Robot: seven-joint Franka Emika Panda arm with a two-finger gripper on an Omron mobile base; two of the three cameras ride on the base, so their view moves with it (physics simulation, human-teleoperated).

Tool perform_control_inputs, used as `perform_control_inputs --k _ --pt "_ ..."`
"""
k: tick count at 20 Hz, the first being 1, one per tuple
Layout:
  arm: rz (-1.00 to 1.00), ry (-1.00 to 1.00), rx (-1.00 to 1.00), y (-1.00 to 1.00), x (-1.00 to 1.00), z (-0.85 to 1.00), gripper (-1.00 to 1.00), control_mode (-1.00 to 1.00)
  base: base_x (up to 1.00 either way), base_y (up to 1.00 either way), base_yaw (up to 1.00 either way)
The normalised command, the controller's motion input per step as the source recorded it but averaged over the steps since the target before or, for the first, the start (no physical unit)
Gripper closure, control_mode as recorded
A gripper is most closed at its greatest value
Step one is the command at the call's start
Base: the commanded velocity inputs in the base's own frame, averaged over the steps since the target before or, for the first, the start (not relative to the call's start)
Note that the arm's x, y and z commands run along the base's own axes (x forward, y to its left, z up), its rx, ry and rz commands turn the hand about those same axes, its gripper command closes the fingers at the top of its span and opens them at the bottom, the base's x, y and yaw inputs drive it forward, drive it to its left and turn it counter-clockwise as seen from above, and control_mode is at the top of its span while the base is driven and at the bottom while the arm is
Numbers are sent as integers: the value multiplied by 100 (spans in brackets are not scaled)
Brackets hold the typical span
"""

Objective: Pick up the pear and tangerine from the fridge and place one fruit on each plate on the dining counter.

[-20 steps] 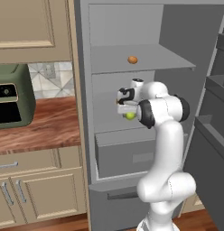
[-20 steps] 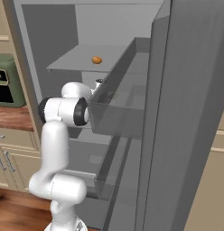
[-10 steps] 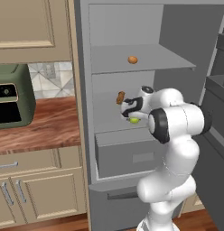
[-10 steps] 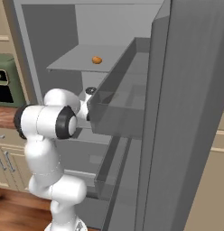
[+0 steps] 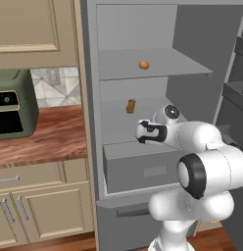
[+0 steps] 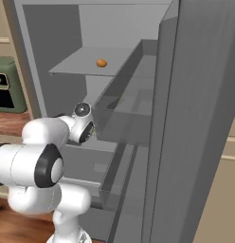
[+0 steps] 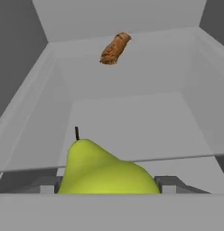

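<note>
Pear (image 7: 102, 171) is clamped between the gripper (image 7: 109, 185) fingers, its base cut off; no writing is legible.

No text, label, brand, number or sign can be read anywhere in these pictures. The green appliance (image 5: 11, 110) at nine o'clock in the left base view has a dark front panel with a few pale marks, but they are too small and blurred to make out.
</note>
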Motion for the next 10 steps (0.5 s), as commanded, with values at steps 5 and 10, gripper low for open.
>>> perform_control_inputs --k 5,10 --pt "-4 0 0 0 -28 85 100 -100 0 0 0" --pt "-7 4 0 0 -30 74 100 -100 0 0 0"
